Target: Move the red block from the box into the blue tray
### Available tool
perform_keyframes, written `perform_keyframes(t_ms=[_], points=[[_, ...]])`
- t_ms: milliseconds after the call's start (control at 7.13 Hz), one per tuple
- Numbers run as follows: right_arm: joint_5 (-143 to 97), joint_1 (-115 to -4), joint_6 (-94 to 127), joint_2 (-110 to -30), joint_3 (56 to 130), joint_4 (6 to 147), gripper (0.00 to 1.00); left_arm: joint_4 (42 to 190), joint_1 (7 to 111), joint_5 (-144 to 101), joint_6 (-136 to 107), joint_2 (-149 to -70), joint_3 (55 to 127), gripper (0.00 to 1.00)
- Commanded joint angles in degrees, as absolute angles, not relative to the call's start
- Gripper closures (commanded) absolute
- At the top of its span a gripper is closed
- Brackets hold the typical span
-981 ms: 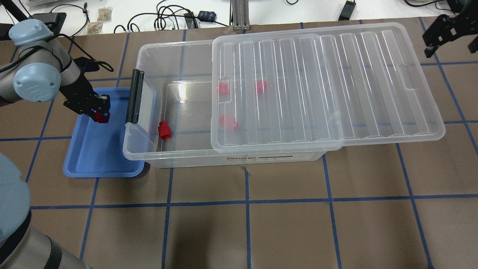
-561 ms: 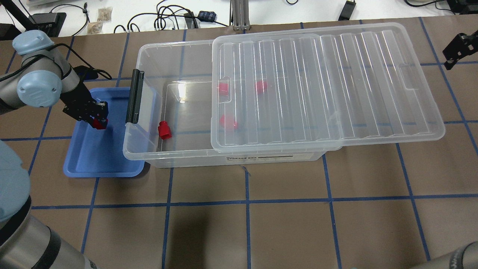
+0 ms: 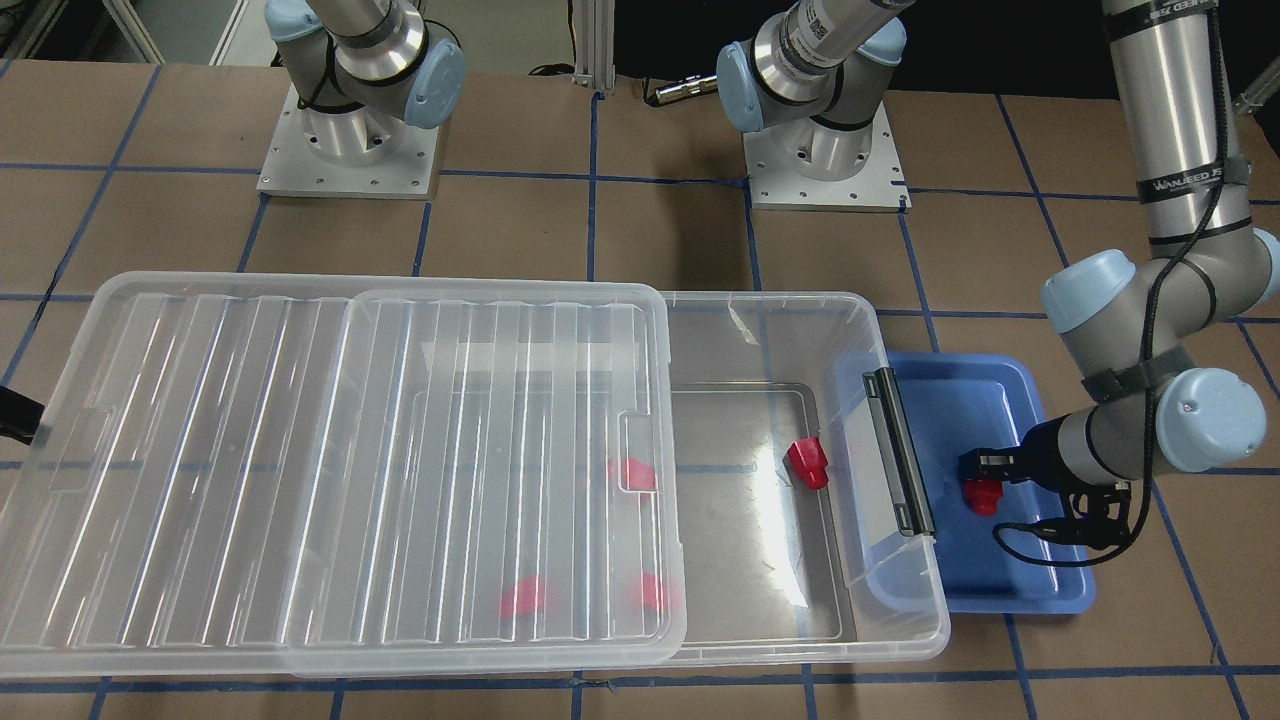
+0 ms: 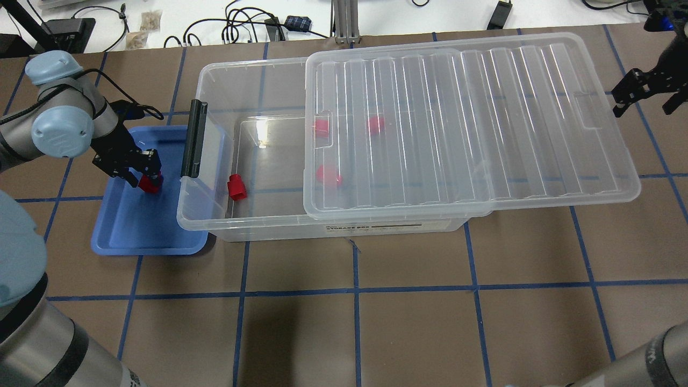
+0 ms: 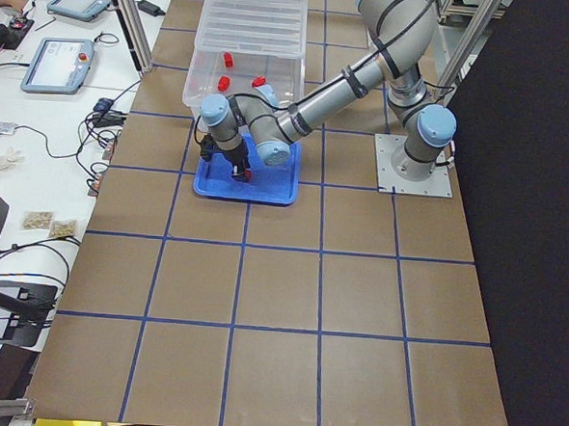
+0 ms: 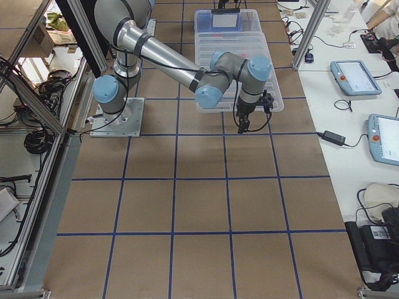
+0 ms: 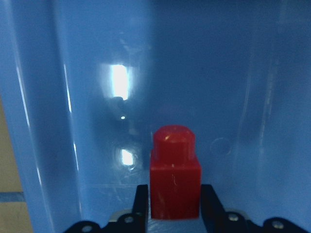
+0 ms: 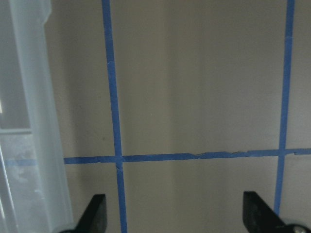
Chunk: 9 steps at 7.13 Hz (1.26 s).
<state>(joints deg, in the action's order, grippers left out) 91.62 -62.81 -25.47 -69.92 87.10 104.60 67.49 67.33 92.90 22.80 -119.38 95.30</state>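
Observation:
My left gripper (image 4: 144, 173) is opening around a red block (image 4: 150, 184) low inside the blue tray (image 4: 134, 228); I cannot tell if it touches the floor. The left wrist view shows the block (image 7: 175, 179) upright between both fingers (image 7: 141, 204). In the front-facing view the block (image 3: 982, 495) is seen against the tray's floor. The clear box (image 4: 207, 215) lies right of the tray, its lid (image 4: 467, 118) slid partly aside. One red block (image 4: 235, 187) lies in the uncovered part, three more under the lid. My right gripper (image 4: 645, 94) is open and empty beyond the lid's right end.
The box's black latch bar (image 4: 194, 138) stands right beside the tray and overhangs its edge. Cables and small devices (image 4: 258, 27) lie on the white surface behind the table. The right wrist view shows brown table with blue tape lines (image 8: 114, 121) and the lid's edge.
My left gripper with the red block has shifted a little nearer and to the right inside the tray. My right gripper has moved at the far right and now sits lower, beside the lid.

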Motion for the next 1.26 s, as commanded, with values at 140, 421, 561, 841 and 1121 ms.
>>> perform_keyframes(t_ms=[140, 421, 561, 841, 1121], points=[[86.9, -65.7, -24.7, -70.0, 88.1, 105.4, 0.00, 70.2, 68.0, 93.3, 22.5, -116.1, 91.8, 0.00], [84.6, -68.8, -24.3, -70.0, 88.2, 105.3, 0.00, 85.9, 68.3, 93.5, 21.7, -112.2, 81.2, 0.00], [84.5, -70.2, -23.0, -70.1, 88.2, 105.3, 0.00, 89.3, 68.6, 93.6, 21.3, -110.3, 78.0, 0.00], [84.6, -74.7, -19.0, -70.1, 88.2, 105.4, 0.00, 95.4, 72.7, 93.6, 13.7, -104.4, 75.9, 0.00], [84.6, -79.0, -14.4, -70.5, 88.1, 105.5, 0.00, 96.5, 79.2, 93.6, 8.9, -99.2, 77.2, 0.00]])
